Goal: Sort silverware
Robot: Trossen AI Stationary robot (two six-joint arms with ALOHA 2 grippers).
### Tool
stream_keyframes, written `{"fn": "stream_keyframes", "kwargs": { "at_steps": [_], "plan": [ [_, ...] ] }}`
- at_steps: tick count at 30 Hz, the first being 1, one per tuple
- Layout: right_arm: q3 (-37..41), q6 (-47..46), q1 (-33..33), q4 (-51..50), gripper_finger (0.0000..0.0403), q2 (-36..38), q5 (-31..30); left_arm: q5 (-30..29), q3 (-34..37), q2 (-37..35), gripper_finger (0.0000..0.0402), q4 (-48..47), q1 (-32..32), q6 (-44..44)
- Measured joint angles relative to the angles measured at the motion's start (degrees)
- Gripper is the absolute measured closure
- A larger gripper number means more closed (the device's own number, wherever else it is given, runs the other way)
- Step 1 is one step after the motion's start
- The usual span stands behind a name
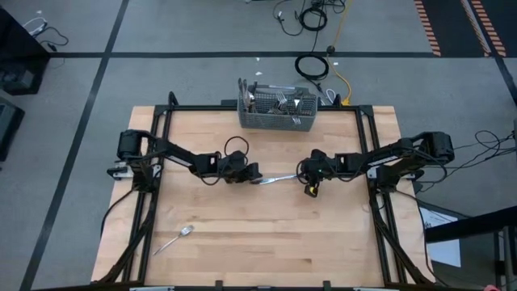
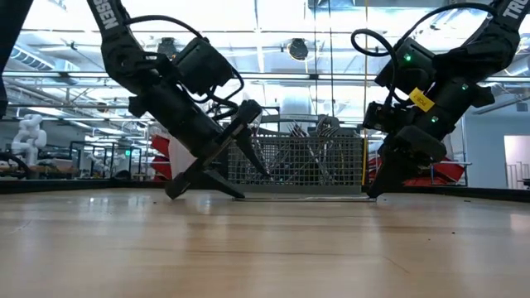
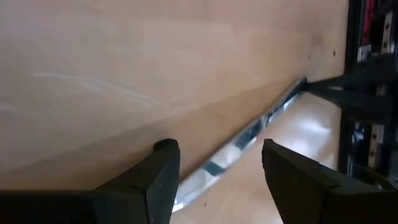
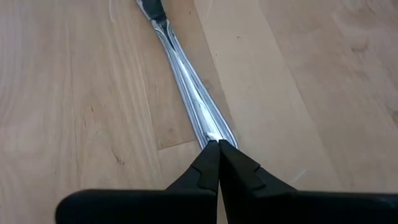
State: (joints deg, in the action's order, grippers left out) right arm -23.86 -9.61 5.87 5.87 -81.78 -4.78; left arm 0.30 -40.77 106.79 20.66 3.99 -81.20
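One slim piece of silverware lies flat on the wooden table between my two grippers; I cannot tell which kind it is. My right gripper is shut at the end toward the table's right edge. My left gripper is open and slants down. Its fingers stand on either side of the piece's other end and I cannot tell whether they touch it. Another piece of silverware lies flat near the front left. My right gripper has its shut fingertips on the handle end of the silverware piece, which widens there. The fingers slant down from the table's right side, in line with the piece. The tips cover the contact itself. The piece lies flat on the table.
A grey wire-mesh basket with several pieces of silverware standing in it sits at the table's far edge, behind the grippers. A black frame runs along the table's sides. Bare wood stretches toward the near edge.
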Motion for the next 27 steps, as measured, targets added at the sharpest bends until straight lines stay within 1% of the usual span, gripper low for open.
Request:
{"fn": "stream_keyframes", "kwargs": {
  "at_steps": [3, 8, 11, 16, 18, 21, 27],
  "plan": [
    [0.00, 0.00, 0.00, 0.04, 0.0403, 0.00, -0.03, 2.45, -0.02, 0.08, 0.0172, -0.52, -0.04, 0.43],
    [0.00, 0.02, 0.00, 0.15, 0.0403, 0.00, -0.09, 8.32, -0.11, -1.59, 0.0173, -5.22, 0.73, 7.41],
    [0.00, 0.04, 0.00, 0.24, 0.0403, 0.00, -0.11, 10.00, -0.03, -3.41, 0.0173, -8.04, 1.40, 9.49],
    [0.00, 0.83, 0.02, 0.43, 0.0403, 0.00, -0.08, 12.20, 0.33, -5.18, 0.0173, -10.45, 2.43, 9.63],
    [0.00, 1.25, 0.02, 0.65, 0.0403, 0.00, -0.07, 11.93, 0.28, -5.00, 0.0173, -10.94, 1.93, 9.74],
    [0.00, 1.27, 0.02, 1.25, 0.0403, -0.02, -0.07, 10.00, 0.22, -4.81, 0.0173, -10.86, 1.51, 9.59],
    [0.02, 1.29, 0.07, 2.28, 0.0403, -0.07, -0.07, 10.83, 0.09, -2.91, 0.0173, -9.14, 1.51, 9.49]
  ]
}}
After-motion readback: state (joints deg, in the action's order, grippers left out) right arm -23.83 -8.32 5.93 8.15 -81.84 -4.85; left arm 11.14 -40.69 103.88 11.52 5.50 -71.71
